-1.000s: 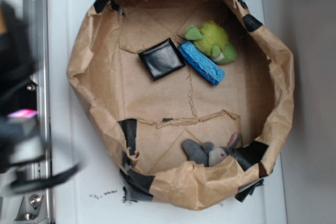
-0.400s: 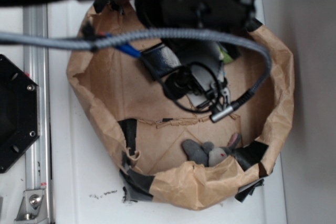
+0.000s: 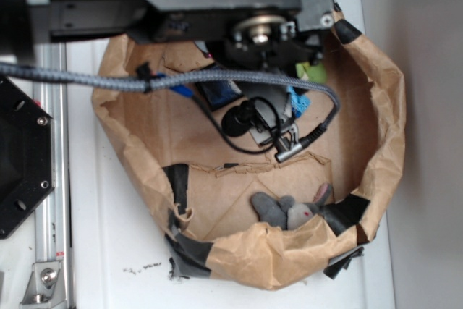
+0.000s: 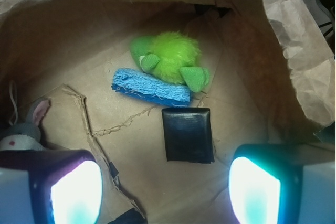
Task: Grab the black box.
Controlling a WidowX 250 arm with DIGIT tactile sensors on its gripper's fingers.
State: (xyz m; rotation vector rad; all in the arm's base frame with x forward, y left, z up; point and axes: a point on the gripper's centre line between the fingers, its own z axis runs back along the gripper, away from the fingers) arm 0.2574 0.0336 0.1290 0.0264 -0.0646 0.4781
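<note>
The black box (image 4: 188,134) lies flat on the brown paper floor of the paper basin, glossy and square. In the wrist view it sits just ahead of my gripper (image 4: 165,192), a little right of the midline, with a bare gap of paper between. The gripper is open, its two glowing pads (image 4: 76,192) wide apart with nothing between them. In the exterior view the arm (image 3: 217,5) hangs over the basin and hides most of the box (image 3: 219,92); only a dark sliver shows under the cable.
A blue sponge (image 4: 149,87) lies just beyond the box, and a green fuzzy toy (image 4: 170,59) behind that. A grey mouse toy (image 3: 289,211) rests by the basin's near wall (image 3: 289,258). Crumpled paper walls ring everything. A black hexagonal plate (image 3: 18,157) sits outside at the left.
The arm swung in from the left and now hangs over the basin. It has shifted left over the box, baring one end of the sponge in the exterior view.
</note>
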